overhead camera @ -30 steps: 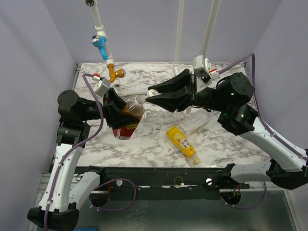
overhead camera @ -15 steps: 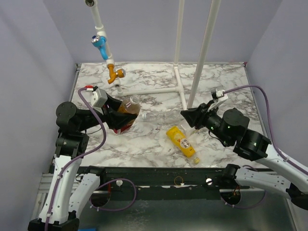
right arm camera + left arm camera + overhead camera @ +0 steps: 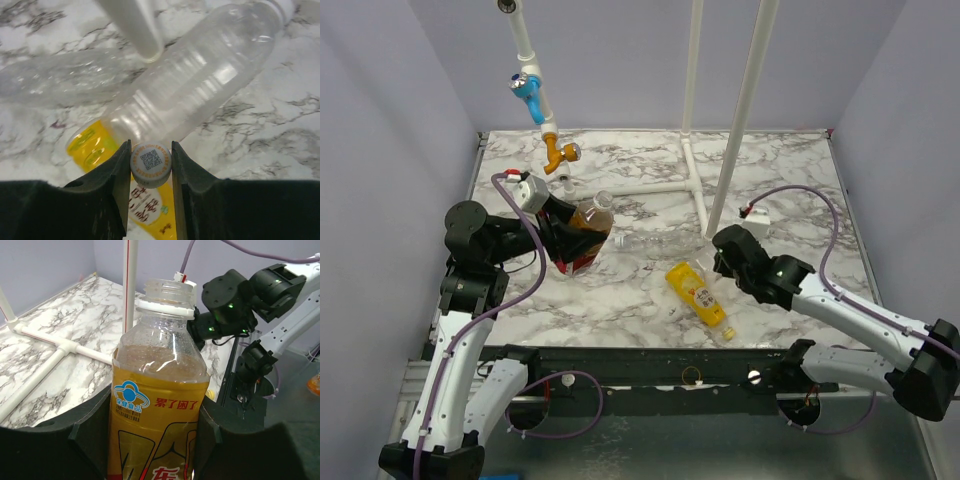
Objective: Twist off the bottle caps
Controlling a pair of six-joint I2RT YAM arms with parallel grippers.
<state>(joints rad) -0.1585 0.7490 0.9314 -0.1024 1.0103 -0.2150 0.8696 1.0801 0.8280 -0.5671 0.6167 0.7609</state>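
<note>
Right gripper (image 3: 150,154) has dropped from high over mid-table (image 3: 790,190) to low above the yellow bottle (image 3: 700,294) and wider clear bottle (image 3: 200,85), toward the front edge, and is clenched on a white cap (image 3: 150,164). Left gripper (image 3: 565,235) stays clamped on the tilted, uncapped brown bottle (image 3: 588,230) near the left edge.

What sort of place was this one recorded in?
Probably a lab test booth: plain lavender walls around a marble-patterned tabletop, with white pipes and a blue tap handle.
</note>
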